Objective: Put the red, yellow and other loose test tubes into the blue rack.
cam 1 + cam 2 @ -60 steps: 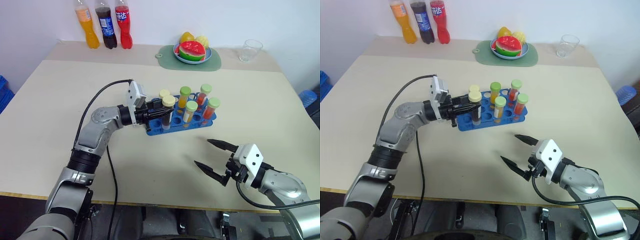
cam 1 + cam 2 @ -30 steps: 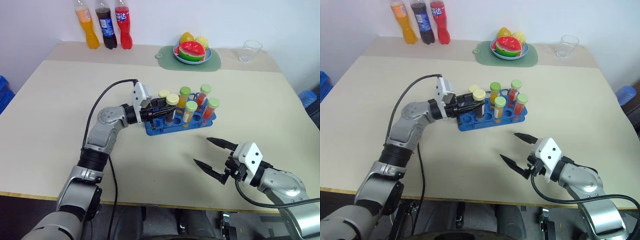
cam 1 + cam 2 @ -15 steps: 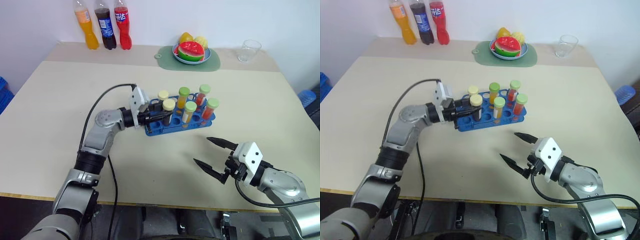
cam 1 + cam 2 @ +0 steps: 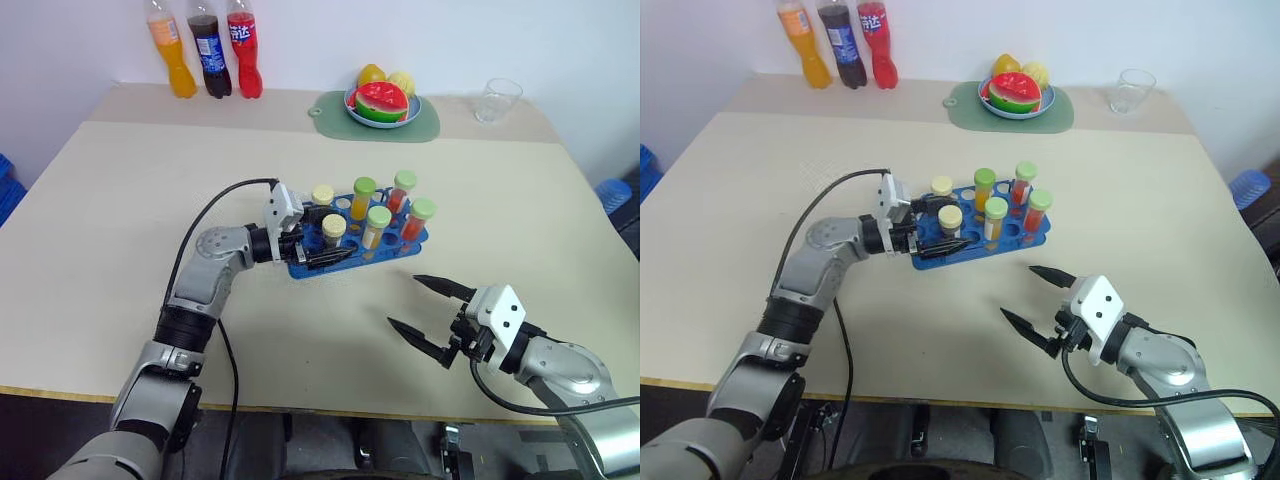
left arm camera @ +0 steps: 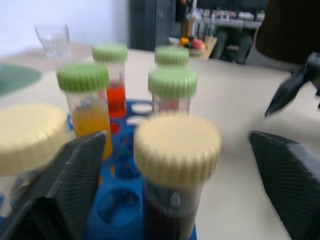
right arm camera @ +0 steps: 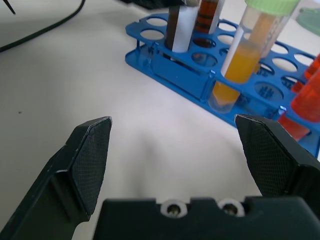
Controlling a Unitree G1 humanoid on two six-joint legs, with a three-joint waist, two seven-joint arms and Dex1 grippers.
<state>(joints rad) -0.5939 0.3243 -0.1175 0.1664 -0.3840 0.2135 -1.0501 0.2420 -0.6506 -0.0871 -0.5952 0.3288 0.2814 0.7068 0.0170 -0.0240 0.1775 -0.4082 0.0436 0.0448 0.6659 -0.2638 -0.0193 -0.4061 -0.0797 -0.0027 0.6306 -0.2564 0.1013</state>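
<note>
Blue rack (image 4: 362, 243) sits mid-tabletop (image 4: 100, 220), well short of the green mat (image 4: 428, 122) with the fruit plate (image 4: 384, 108) at the far edge. Six capped tubes stand upright in it, long axes vertical.

Dark brown tube (image 4: 332, 232), pale yellow cap, stands seated in a hole at the rack's near-left corner. A second pale-capped tube (image 4: 322, 196) stands just behind it. Yellow tubes (image 4: 362, 198) and red-orange tubes (image 4: 403, 190), green caps, fill holes toward the rack's right half.

Left claw (image 4: 316, 239) at the rack's left end, pointing level across it. Fingers spread, released; the wrist view shows the brown tube's cap (image 5: 177, 148) between the two fingers (image 5: 80, 175), clear gaps on both sides.

Right claw (image 4: 432, 315) hangs over bare tabletop, in front of and to the right of the rack, well apart from it. Also spread wide, holding nothing.

No loose tube seen lying on the tabletop around the rack.

Judgement: placement looks complete. Coming move turns on the brown tube standing straight between the left fingers; withdrawal should run back away from the rack's left end, along the claw's own line, so neither finger tips the cap.
</note>
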